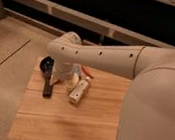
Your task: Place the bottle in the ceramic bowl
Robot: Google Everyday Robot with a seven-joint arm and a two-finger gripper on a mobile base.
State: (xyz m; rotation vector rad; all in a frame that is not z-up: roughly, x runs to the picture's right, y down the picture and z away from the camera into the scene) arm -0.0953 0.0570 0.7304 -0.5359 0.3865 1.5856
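The whitish bottle lies on its side on the wooden table, near the middle of its far half. The dark frying pan sits at the table's far left corner, partly hidden behind my arm. My gripper hangs down from the white arm between the pan and the bottle, just left of the bottle's upper end and well above the table. I cannot tell whether it touches the bottle.
The pan's black handle points toward the front. A small orange piece lies behind the bottle. A pale round thing sits next to the gripper. My large white arm covers the table's right side.
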